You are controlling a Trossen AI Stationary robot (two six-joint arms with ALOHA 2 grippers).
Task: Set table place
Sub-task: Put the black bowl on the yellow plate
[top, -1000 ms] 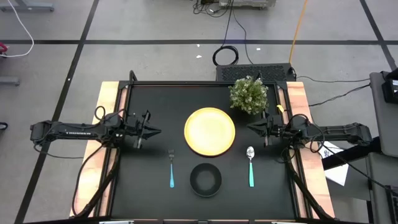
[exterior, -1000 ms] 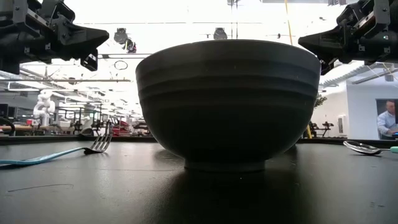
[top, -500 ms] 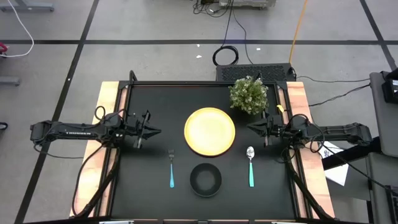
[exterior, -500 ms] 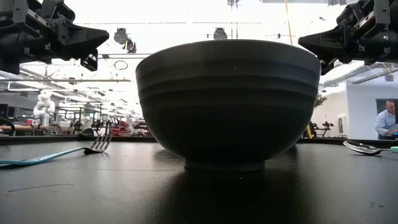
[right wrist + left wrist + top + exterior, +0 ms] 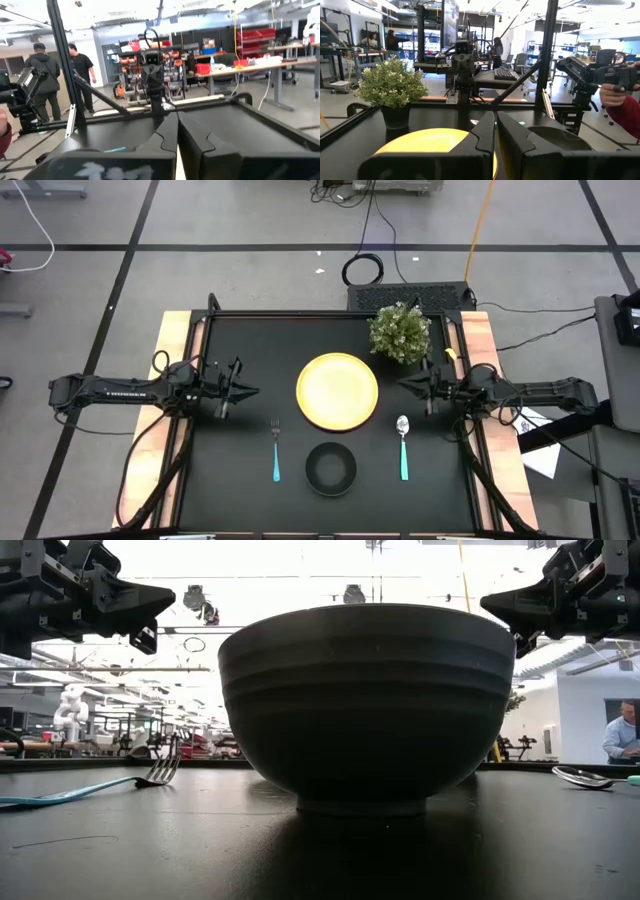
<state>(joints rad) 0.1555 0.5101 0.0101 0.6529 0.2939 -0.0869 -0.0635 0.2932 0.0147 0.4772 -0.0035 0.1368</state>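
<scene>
left tool (image 5: 250, 391), right tool (image 5: 404, 384): fingers together | fork (image 5: 276, 450), spoon (image 5: 403, 446): teal handles toward near edge

Matt black table (image 5: 250, 490), glossy yellow plate (image 5: 337, 391), ridged bowl (image 5: 366, 700).

My two arms are slim and matte black, built of tube-like links. Black cables loop from each base. The left arm (image 5: 120, 391) carries small white lettering along its link. Each ends in a wedge-shaped, dark plastic left gripper (image 5: 495, 131) and right gripper (image 5: 177, 131).
</scene>
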